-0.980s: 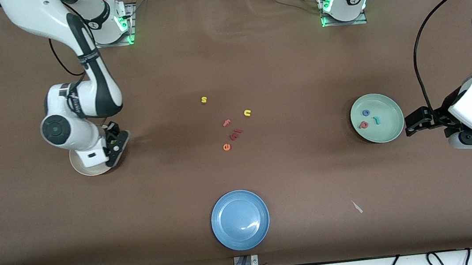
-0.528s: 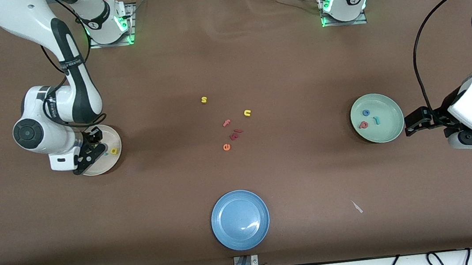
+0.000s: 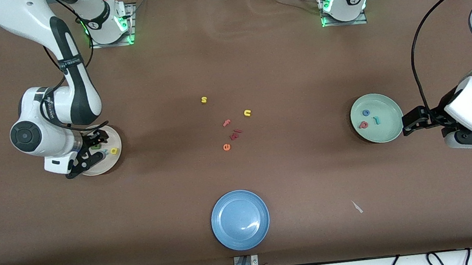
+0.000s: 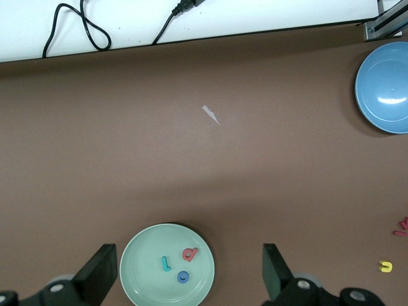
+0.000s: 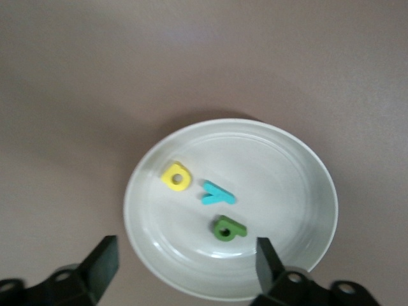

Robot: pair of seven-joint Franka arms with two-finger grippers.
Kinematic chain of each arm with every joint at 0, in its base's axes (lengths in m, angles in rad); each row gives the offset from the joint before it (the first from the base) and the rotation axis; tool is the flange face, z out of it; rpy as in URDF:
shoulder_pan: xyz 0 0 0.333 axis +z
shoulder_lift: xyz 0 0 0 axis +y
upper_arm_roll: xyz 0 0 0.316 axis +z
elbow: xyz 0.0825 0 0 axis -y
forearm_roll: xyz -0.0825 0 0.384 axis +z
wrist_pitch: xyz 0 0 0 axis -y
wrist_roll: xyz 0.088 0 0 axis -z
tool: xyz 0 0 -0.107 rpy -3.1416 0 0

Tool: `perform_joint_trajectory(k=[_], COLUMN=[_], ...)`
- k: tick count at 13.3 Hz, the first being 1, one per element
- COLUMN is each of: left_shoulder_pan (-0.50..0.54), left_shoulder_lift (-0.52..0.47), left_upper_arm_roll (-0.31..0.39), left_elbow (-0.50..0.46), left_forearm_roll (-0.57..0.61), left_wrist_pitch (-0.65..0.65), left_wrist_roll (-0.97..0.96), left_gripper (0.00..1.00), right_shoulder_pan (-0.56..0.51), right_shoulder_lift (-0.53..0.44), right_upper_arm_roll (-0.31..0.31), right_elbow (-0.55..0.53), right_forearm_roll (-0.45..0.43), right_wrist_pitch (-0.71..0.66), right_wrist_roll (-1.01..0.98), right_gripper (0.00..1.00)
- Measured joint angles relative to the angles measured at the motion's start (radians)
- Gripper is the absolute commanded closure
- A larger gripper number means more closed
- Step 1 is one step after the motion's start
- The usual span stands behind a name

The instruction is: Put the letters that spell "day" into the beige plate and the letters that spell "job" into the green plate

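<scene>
Both words sorted; right pincer (image 5: 182, 271) over the beige plate (image 5: 306, 191)

Its fingers stand spread and empty, with d (image 5: 175, 176), y (image 5: 218, 194) and a (image 5: 229, 229) lying in the plate just below them. The left pincer (image 4: 188, 274) waits, spread, beside the green plate (image 4: 137, 255), which holds j (image 4: 166, 263), o (image 4: 183, 276) and b (image 4: 190, 254). My guess: only lifting clear remains.

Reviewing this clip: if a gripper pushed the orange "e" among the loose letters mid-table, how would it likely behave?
The orange "e" lies flat on the brown table, so it would probably slide, not roll or tip. It looks tiny beside the blue plate, so it is likely very light and easy to flick away. The red pieces sit close by, so a push toward them might nudge them too.
</scene>
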Motion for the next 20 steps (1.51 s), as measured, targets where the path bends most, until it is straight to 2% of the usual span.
perform_joint_trajectory(k=[2,5,10,11,14,16,17,20], left_shoulder_pan=[0.000,0.005,0.007,0.007,0.007,0.007,0.007,0.007], left_shoulder_lift=[0.000,0.000,0.000,-0.001,-0.001,-0.001,-0.001,-0.001], left_upper_arm_roll=[0.000,0.003,0.004,0.004,0.004,0.004,0.004,0.004], left_elbow=[0.000,0.000,0.000,0.000,0.000,0.000,0.000,0.000], left_forearm_roll=[0.000,0.000,0.000,0.000,0.000,0.000,0.000,0.000], left_wrist_pitch=[0.000,0.000,0.000,0.000,0.000,0.000,0.000,0.000], left_wrist_roll=[0.000,0.000,0.000,0.000,0.000,0.000,0.000,0.000], left_gripper=[0.00,0.00,0.00,0.00,0.00,0.00,0.00,0.00], right_shoulder_pan=[0.028,0.081,0.095,0.084,-0.033,-0.128,-0.178,-0.312], right_shoulder_lift=[-0.002,-0.002,-0.004,-0.011,-0.076,-0.139,-0.173,-0.262], right_upper_arm_roll=[0.002,0.003,0.009,0.039,0.261,0.381,0.420,0.483], right_elbow=[0.076,0.123,0.250,0.268,0.290,0.292,0.292,0.294], right_forearm_roll=[0.000,-0.001,-0.024,-0.036,-0.149,-0.192,-0.205,-0.214], right_wrist_pitch=[-0.101,-0.176,-0.394,-0.415,-0.445,-0.481,-0.495,-0.511], right_wrist_roll=[0.085,0.166,0.294,0.341,0.449,0.461,0.461,0.459], right_gripper=[0.00,0.00,0.00,0.00,0.00,0.00,0.00,0.00])
